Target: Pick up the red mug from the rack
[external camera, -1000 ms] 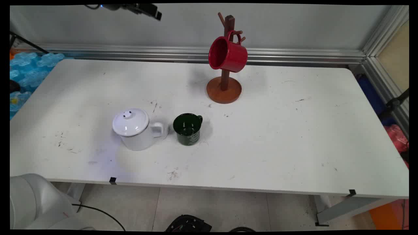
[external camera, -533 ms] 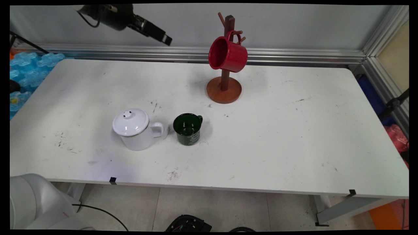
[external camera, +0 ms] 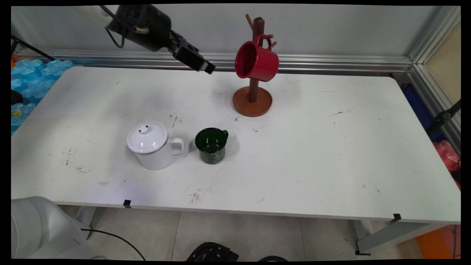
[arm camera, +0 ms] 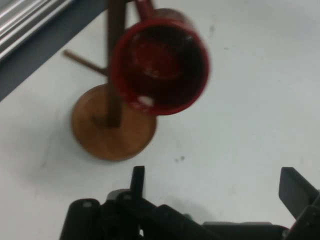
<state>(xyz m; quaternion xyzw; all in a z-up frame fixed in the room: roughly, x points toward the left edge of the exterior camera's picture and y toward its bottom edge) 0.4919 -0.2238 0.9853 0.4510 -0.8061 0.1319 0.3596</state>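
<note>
From above, the gripper hangs over the back of the bench, just left of the red mug hooked on the wooden mug tree. A white kettle and green mug stand side by side, close together nearer the front. Only the hand camera shows the jaws spread wide and empty, with the red mug's open mouth facing them.

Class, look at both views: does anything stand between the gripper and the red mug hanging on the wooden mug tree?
Nothing visible does. The gripper, fingers apart and empty, hangs in the air left of the red mug on the mug tree, with open space between them. The white kettle and green mug sit nearer the camera, off that line.
</note>
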